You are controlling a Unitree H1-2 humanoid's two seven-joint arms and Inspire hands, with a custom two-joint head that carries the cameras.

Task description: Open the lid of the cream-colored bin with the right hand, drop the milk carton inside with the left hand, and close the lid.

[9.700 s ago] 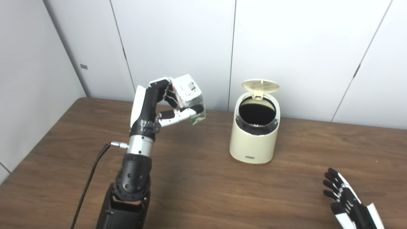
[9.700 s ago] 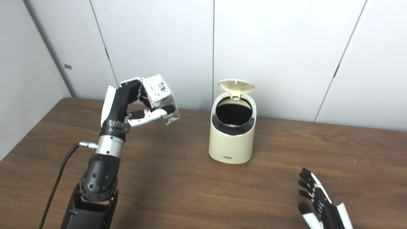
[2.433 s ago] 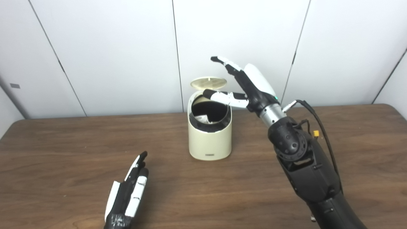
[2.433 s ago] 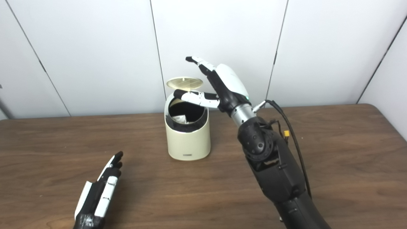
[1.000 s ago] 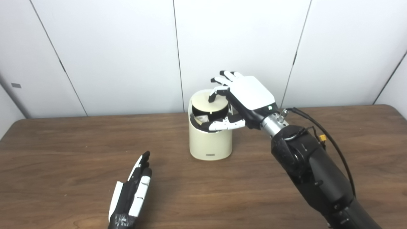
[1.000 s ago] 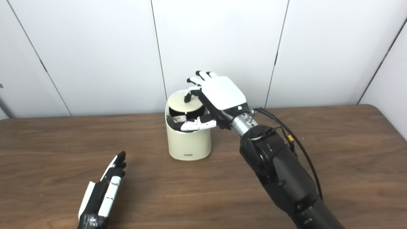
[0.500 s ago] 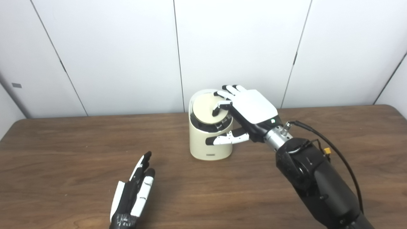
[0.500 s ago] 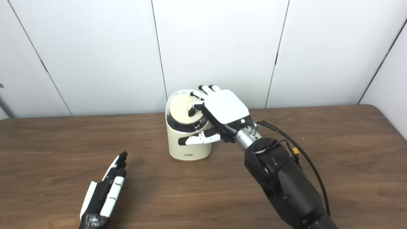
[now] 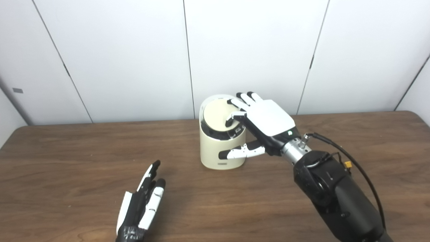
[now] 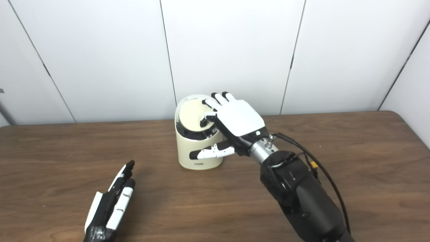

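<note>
The right hand (image 9: 265,119), fingers spread, rests palm-down on the lowered lid (image 9: 216,115) of the cream-colored bin (image 9: 215,153). The left hand (image 9: 142,203) is held edge-on, empty, above the counter (image 9: 67,168).

Light bright, even, diffuse; seems to come from overhead, though no lamp is in view. White wall panels (image 9: 252,50) evenly lit, near washed out, no hot spots. Wooden table (image 9: 67,151) carries a soft sheen, grain readable throughout. Shadows faint and soft-edged: a dim patch on the table just right of the left hand (image 9: 141,205), a slight one at the base of the cream-colored bin (image 9: 220,148). White shell of the right hand (image 9: 265,119) close to overexposed, surface detail lost. Focus fair across both views, mildly soft overall. No motion blur. Panel seams straight, little edge distortion.
</note>
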